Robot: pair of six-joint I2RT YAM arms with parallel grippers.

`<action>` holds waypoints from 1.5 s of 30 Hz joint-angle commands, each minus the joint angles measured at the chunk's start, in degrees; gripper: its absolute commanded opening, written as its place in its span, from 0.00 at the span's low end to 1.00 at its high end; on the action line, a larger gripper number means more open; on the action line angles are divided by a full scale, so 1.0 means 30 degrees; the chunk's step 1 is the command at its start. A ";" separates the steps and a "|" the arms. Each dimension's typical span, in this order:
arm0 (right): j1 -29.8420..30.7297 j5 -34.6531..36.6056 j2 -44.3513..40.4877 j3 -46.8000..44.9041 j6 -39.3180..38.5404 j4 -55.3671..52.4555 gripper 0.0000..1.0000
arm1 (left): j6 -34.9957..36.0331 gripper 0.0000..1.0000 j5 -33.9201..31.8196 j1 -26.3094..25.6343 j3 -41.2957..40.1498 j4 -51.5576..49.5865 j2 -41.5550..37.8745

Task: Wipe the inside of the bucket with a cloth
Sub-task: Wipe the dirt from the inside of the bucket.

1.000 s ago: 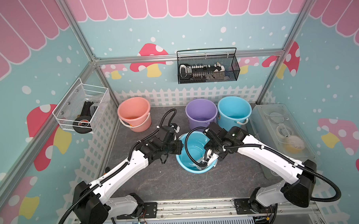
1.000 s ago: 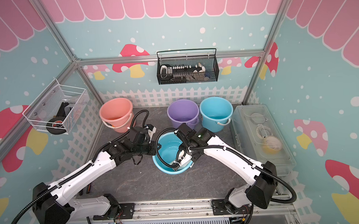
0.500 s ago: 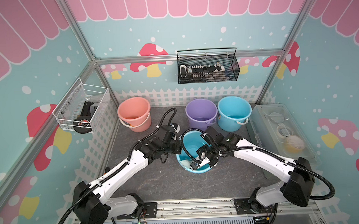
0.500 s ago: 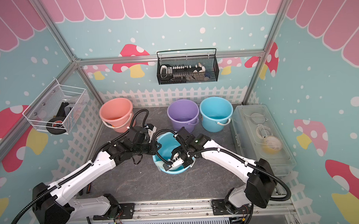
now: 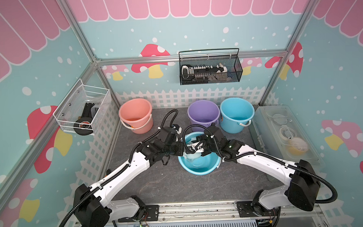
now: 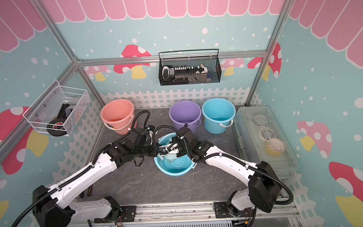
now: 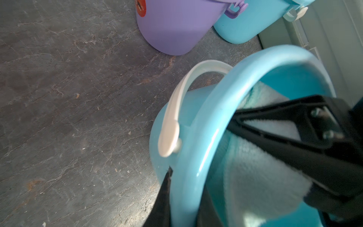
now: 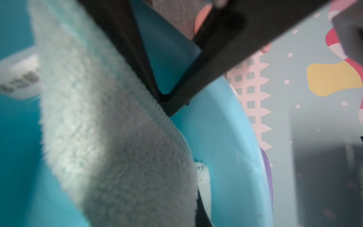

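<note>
**Two holds on one bucket (image 5: 199, 172)**

In both top views it (image 6: 174, 172) leans at the desk's (image 5: 158, 181) centre, with the cloth (image 5: 192, 157) at its 9 o'clock wall. Only the left wrist view shows the left end effector (image 7: 186, 206) narrowed astride the rim. Both wrist views show the right end effector (image 8: 169, 106) pinching the cloth (image 8: 117, 147) inside.

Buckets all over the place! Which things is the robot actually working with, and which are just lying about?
In use: the tilted blue bucket, gripped at its rim by the left gripper; the cloth inside it, pinched by the right gripper.
Lying about: pink bucket, purple bucket, upright blue bucket, black wire basket, white wire basket, clear plastic box.
</note>
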 commanded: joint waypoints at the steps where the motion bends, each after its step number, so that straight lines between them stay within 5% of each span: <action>1: 0.0041 0.2917 0.0531 0.1074 0.0291 0.1707 0.00 | -0.0264 0.00 0.0290 -0.0022 0.0704 0.0917 -0.0380; 13: 0.0610 1.0729 0.1283 0.3970 -0.3258 -0.5098 0.00 | -0.0231 0.00 0.0204 -0.0007 0.0624 0.0909 -0.0192; 21: 0.1270 1.1361 0.1537 0.6196 -0.2762 -1.2793 0.00 | -0.0215 0.00 0.0204 -0.0007 0.0625 0.0952 -0.0106; 33: 0.1538 0.3342 0.1243 0.8877 -0.0679 -2.2955 0.00 | -0.0259 0.00 0.0196 0.0013 0.0701 0.0953 -0.0119; 40: 0.1506 -0.3463 0.0669 0.7474 -0.0272 -2.2266 0.00 | -0.0498 0.00 0.0301 0.0024 0.0931 0.0982 -0.0148; 45: 0.1506 -0.7242 0.0302 0.5826 0.0587 -1.8138 0.00 | -0.0583 0.00 0.0315 0.0003 0.0980 0.1041 -0.0233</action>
